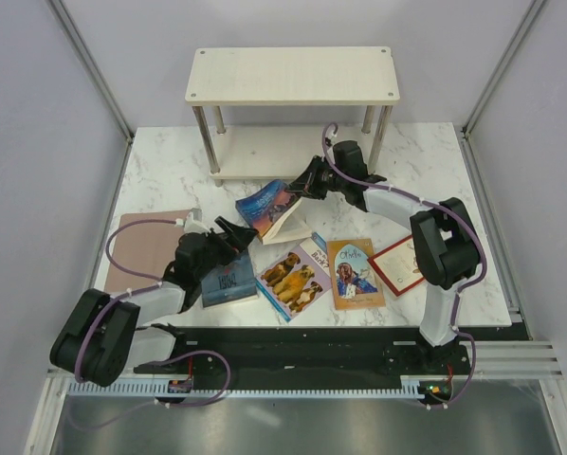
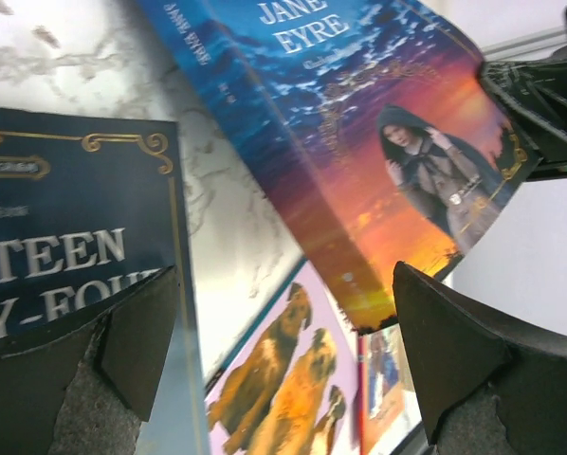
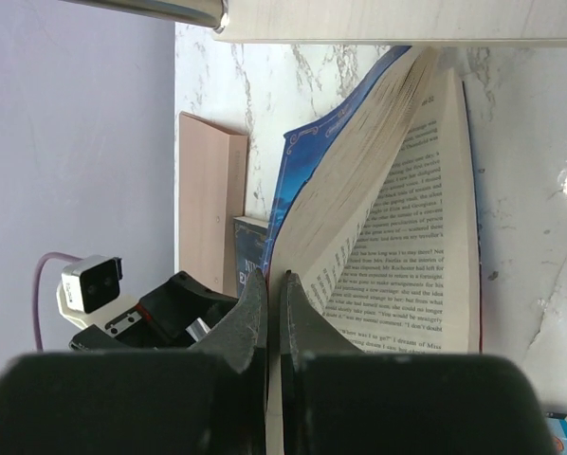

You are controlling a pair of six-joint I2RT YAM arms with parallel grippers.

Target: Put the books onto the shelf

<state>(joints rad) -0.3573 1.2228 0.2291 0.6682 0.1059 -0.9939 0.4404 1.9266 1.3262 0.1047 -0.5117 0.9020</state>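
Nearest me, my left claw [image 1: 238, 231] gapes empty over Nineteen Eighty-Four [image 1: 228, 282], while the right claw [image 1: 302, 182] pinches the Jane Eyre paperback [image 1: 267, 204] by a thin edge (pages fanning) near the shelf [image 1: 293, 78], so I fear a tear or slip.

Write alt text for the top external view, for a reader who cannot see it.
The right tool pinches a blue-covered book, half open, in front of the white shelf. The left tool stands open over a dark blue book. A dog book, a tan book and a red-bordered book lie flat on the marble table.
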